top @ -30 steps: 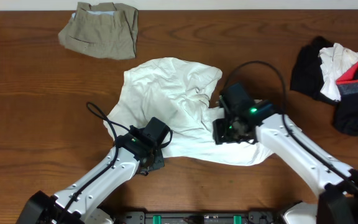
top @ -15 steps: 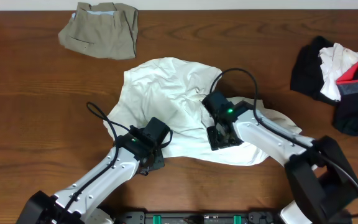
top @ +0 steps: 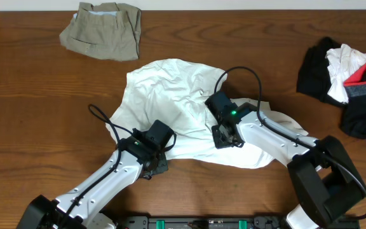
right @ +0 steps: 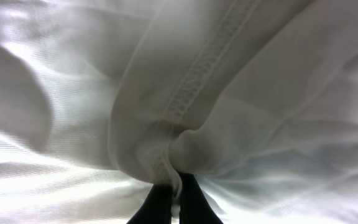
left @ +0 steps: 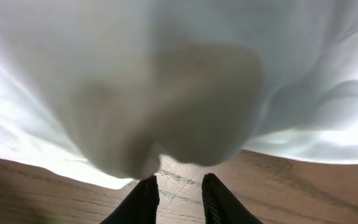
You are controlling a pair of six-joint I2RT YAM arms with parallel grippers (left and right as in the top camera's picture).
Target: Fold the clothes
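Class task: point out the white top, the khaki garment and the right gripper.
white top [top: 170, 95], overhead, crumpled middle.
khaki garment [top: 103, 28], overhead, its centre.
right gripper [right: 173, 200], right wrist, midway between its tips.

Both arms reach inward, wrists low — left gripper [left: 179, 185] narrowly parted, right gripper [right: 173, 191] pinched closed.

- The overhead camera looks straight down on the whole table [top: 30, 127] from afar.
- The left wrist camera peers from just behind the left pincer [left: 179, 180] at the white top [left: 179, 74] ahead.
- The right wrist camera, behind the right pincer [right: 174, 188], shows the same top nearer.
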